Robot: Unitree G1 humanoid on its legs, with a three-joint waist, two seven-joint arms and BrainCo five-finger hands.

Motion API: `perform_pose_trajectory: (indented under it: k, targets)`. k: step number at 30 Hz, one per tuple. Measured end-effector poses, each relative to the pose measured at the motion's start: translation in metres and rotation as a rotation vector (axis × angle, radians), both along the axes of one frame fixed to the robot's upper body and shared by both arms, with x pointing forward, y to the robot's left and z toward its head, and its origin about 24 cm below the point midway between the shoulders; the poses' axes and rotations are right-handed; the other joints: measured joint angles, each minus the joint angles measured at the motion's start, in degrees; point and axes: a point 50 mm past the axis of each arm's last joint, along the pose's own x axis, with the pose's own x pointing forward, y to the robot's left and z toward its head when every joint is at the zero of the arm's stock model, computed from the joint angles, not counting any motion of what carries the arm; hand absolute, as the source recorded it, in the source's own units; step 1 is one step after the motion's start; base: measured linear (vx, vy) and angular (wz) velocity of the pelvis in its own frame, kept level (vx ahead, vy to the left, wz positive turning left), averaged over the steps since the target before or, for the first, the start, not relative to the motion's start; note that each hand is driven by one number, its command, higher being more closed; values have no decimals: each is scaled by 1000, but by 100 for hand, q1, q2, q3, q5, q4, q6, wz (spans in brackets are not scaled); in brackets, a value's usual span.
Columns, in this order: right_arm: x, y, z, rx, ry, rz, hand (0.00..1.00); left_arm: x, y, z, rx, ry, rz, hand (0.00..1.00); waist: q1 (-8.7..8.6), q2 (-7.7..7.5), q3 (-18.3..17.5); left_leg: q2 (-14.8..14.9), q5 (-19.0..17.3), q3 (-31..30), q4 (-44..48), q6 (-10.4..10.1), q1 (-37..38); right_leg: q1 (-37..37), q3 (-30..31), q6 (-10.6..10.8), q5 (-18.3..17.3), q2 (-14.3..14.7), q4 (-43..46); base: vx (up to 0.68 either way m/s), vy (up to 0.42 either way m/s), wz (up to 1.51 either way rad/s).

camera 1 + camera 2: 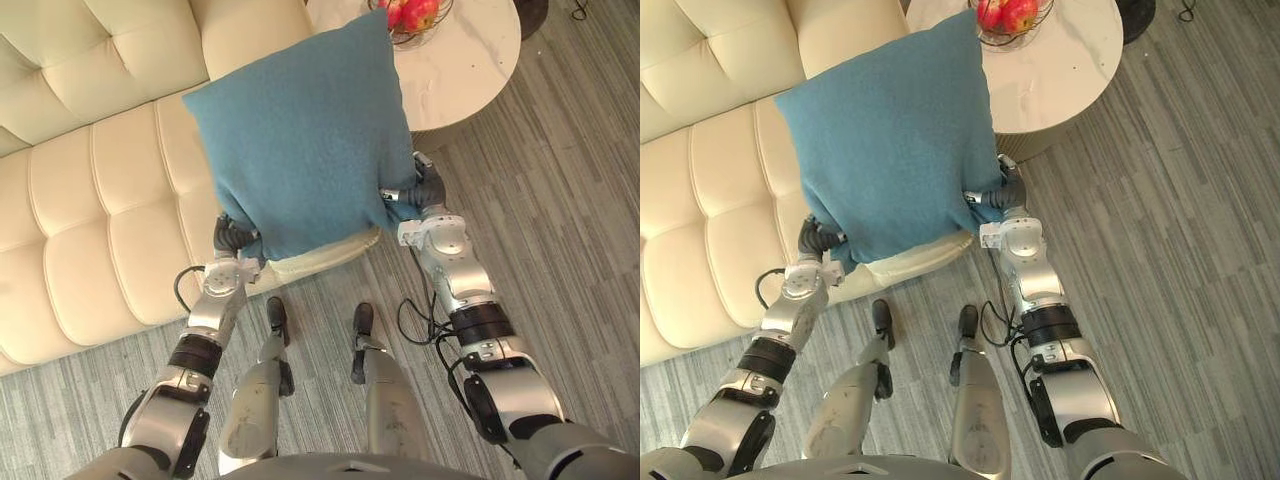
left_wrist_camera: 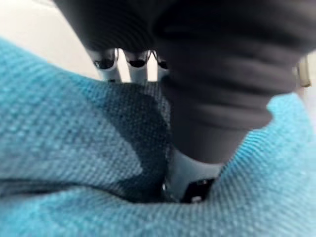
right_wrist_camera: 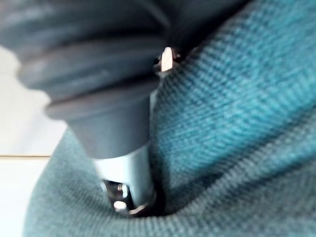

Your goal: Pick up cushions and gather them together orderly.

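Over the cream sofa, a square teal cushion held tilted

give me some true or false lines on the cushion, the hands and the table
1. The left hand and the right hand both grip the blue cushion. True.
2. The blue cushion lies flat on the floor. False: it is held up in front of the sofa.
3. A bowl of red fruit stands on the round table. True.
4. The sofa is dark grey. False: it is cream.
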Motion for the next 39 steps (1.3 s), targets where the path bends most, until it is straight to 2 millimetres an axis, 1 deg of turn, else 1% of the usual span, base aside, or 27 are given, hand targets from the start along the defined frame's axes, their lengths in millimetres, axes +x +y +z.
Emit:
perform_pose_trajectory:
  k: [1,3,6,10,11,13,14,15,18,20,22,23,25,26,27,28,30,31,34,37,39]
  targets:
    - [-2,0,-1,4,-3,3,100,0,1,4,-4,-18,3,100,14,0,0,0,0,12,1,-1,10,6,3,0,0,-1,0,38,-11,-1]
    - [-7,4,-9,25,15,10,100,-2,4,9,-10,-43,13,100,15,0,0,2,-10,28,0,-14,95,95,2,0,-24,-3,-3,42,-14,0]
    - [-12,7,-19,59,38,20,100,-2,4,9,-31,-41,12,100,19,-2,-2,3,-52,58,0,-46,226,222,4,-6,-55,-10,-2,42,-14,0]
    - [-17,10,-24,57,40,36,100,-7,3,10,-44,-55,7,100,3,-6,-4,6,-98,67,-1,-72,327,332,-4,0,-72,-14,-6,45,-18,1]
    - [-23,12,-26,62,35,46,100,-12,3,8,-46,-58,4,100,8,-6,-5,7,-109,64,-1,-76,396,413,-16,-1,-85,-16,-15,53,-18,2]
    - [-27,13,-30,70,40,49,100,-17,3,5,-47,-53,2,100,3,-8,-9,9,-117,50,-1,-78,476,510,-38,5,-107,-18,-23,48,-14,6]
    - [-31,14,-36,81,54,49,100,-21,3,0,-41,-42,3,100,5,-15,-14,9,-139,46,-1,-91,587,630,-46,5,-135,-20,-27,90,-27,6]
    - [-36,15,-46,92,85,47,100,-26,4,-7,-29,-23,3,100,8,-30,-40,8,-174,33,-2,-102,745,799,-59,20,-176,-19,-39,92,-26,5]
    - [-46,17,-58,115,119,48,100,-34,5,-12,-12,-12,1,100,-2,-63,-98,14,-230,-27,-4,-117,900,1007,-139,23,-222,-15,-85,63,-17,11]
    - [-53,18,-66,129,140,52,100,-40,6,-17,-14,0,1,100,-44,-71,-135,14,-243,-102,-4,-118,1009,1178,-196,23,-252,-11,-127,80,-15,21]
    - [-64,16,-83,153,198,41,100,-52,7,-30,-16,40,-12,100,-78,-76,-362,18,-227,-226,-2,-90,1158,1451,-311,25,-266,4,-272,118,-16,22]
    - [-65,16,-86,156,206,38,100,-55,7,-32,-16,49,-15,100,-88,-79,-386,18,-228,-254,-2,-90,1206,1522,-326,27,-275,7,-296,102,-14,19]
    - [-74,16,-93,172,227,33,100,-66,7,-42,-7,84,-21,100,-97,-77,-544,20,-251,-371,-2,-119,1364,1794,-411,35,-284,27,-443,92,-13,18]
    - [-76,16,-93,175,225,33,100,-68,8,-43,-4,84,-20,100,-105,-77,-545,19,-253,-403,-5,-121,1409,1873,-440,35,-283,34,-476,63,-8,25]
    - [-82,17,-95,188,225,34,100,-78,8,-44,-16,86,-20,100,-125,-83,-663,23,-255,-480,-4,-121,1453,1996,-513,34,-282,52,-561,42,-4,20]
    - [-84,18,-95,194,226,35,100,-82,9,-45,-20,87,-19,100,-125,-85,-722,27,-255,-505,-3,-122,1457,2022,-525,35,-277,61,-592,58,-7,21]
    - [-90,22,-102,221,244,44,100,-98,10,-47,-46,94,-1,100,-122,-85,-815,39,-271,-589,-3,-143,1660,2330,-609,30,-263,93,-738,58,-13,15]
    - [-94,24,-106,226,261,51,100,-105,11,-49,-64,101,15,100,-93,-84,-938,49,-283,-605,-4,-156,1709,2420,-632,30,-263,109,-795,26,-6,11]
    - [-106,31,-106,238,259,95,100,-118,15,-49,-92,104,49,100,0,-61,-1169,67,-292,-664,-5,-168,1757,2507,-661,21,-259,155,-849,4,0,6]
    - [-109,34,-102,282,243,105,100,-124,18,-49,-102,108,64,100,12,-50,-1269,79,-291,-750,-19,-169,1794,2628,-727,-8,-233,191,-945,-22,7,11]
    - [-110,35,-100,288,231,114,100,-129,18,-49,-108,108,70,100,7,-57,-1373,79,-316,-851,-35,-211,1857,2793,-815,-37,-217,206,-1044,-32,20,19]
